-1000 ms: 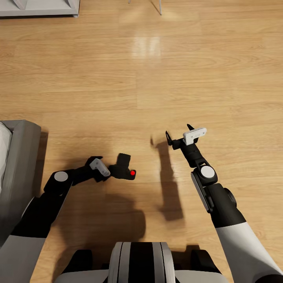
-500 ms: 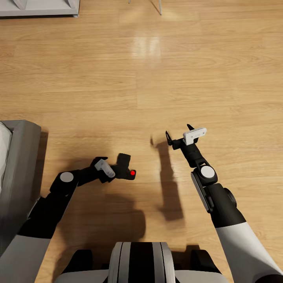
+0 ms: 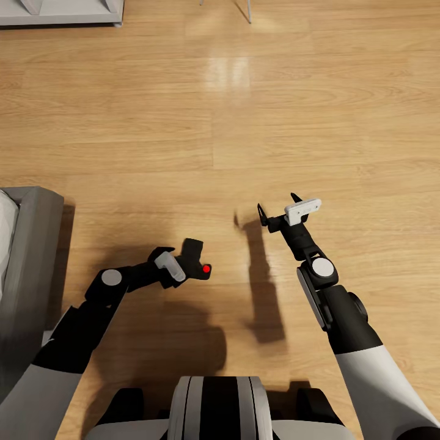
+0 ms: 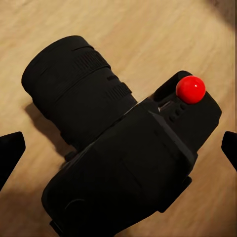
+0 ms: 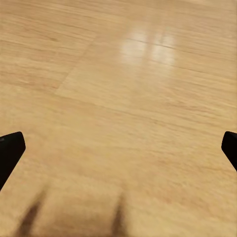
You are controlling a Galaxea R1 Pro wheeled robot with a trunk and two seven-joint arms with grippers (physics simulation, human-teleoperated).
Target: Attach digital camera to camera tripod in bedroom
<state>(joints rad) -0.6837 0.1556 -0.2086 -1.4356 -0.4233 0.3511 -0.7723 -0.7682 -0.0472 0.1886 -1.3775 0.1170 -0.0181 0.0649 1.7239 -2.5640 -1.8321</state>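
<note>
Wooden plank floor (image 3: 244,122) spreads before you. Your right gripper (image 3: 279,206) hovers above it, fingers spread wide, holding nothing. Your left gripper (image 3: 183,264) reaches the black digital camera (image 3: 194,260) lying on the floor, fingers wide apart on either side of it.

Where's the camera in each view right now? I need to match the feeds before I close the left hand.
Head view: camera lies on the wood floor, lower left of centre, just ahead of the left hand.
Left wrist view: camera is large at centre, between the open fingertips.
Right wrist view: wood floor, no camera here.
Shared landmark: the camera's red button.
</note>
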